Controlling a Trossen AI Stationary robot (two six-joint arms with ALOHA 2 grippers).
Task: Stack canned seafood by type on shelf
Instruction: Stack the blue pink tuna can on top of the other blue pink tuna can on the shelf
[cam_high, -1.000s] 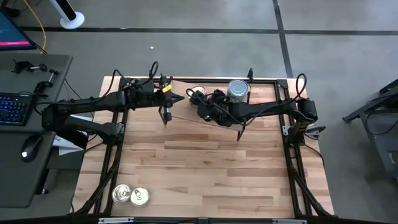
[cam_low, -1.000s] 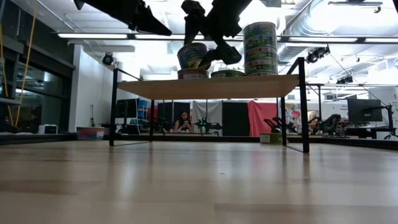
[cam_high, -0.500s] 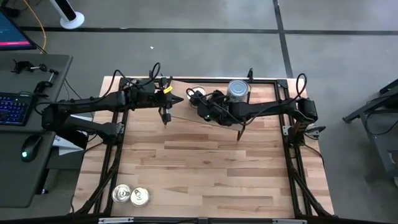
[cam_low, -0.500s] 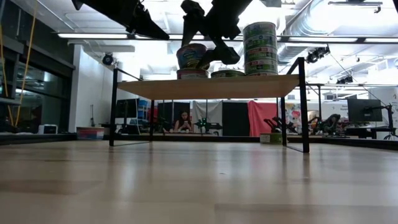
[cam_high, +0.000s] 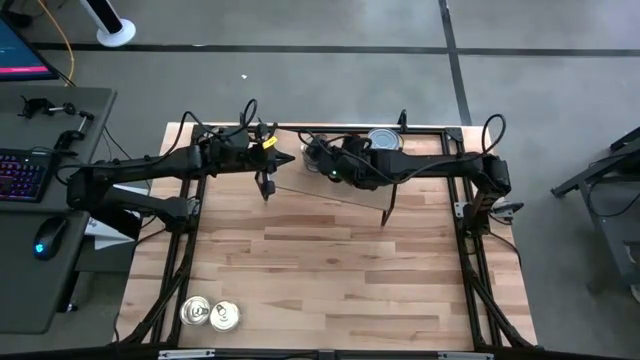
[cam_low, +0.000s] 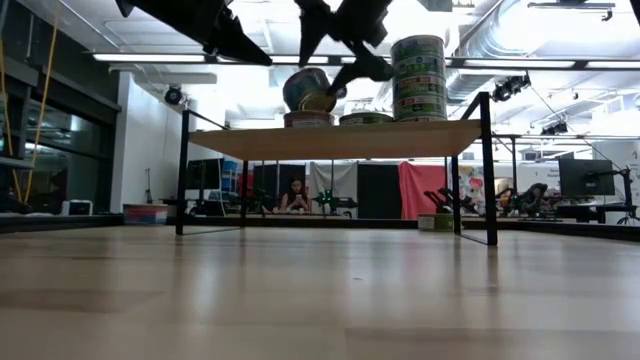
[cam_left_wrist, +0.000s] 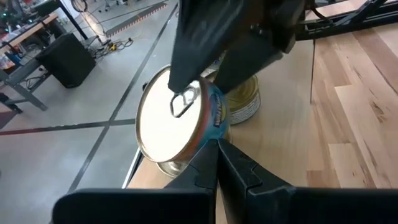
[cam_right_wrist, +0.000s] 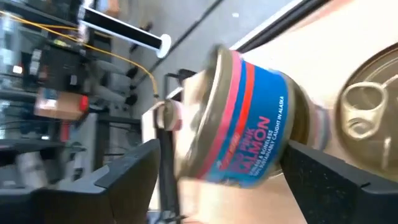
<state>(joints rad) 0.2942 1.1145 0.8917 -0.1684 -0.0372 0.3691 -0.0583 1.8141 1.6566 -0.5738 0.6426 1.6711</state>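
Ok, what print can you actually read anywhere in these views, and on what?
"SALMON": side of the blue-and-red labelled round tin between the right gripper fingers.
"ALASKA": end of the smaller line under it; the rest is blurred.
Tall stack of tins on the light-wood shelf: labels too small to read.

Place: my robotics lab
Evidence: concrete floor (cam_high: 300, 80), desk with keyboard (cam_high: 22, 175) beside my table, workbenches and monitor (cam_low: 583, 177) behind.
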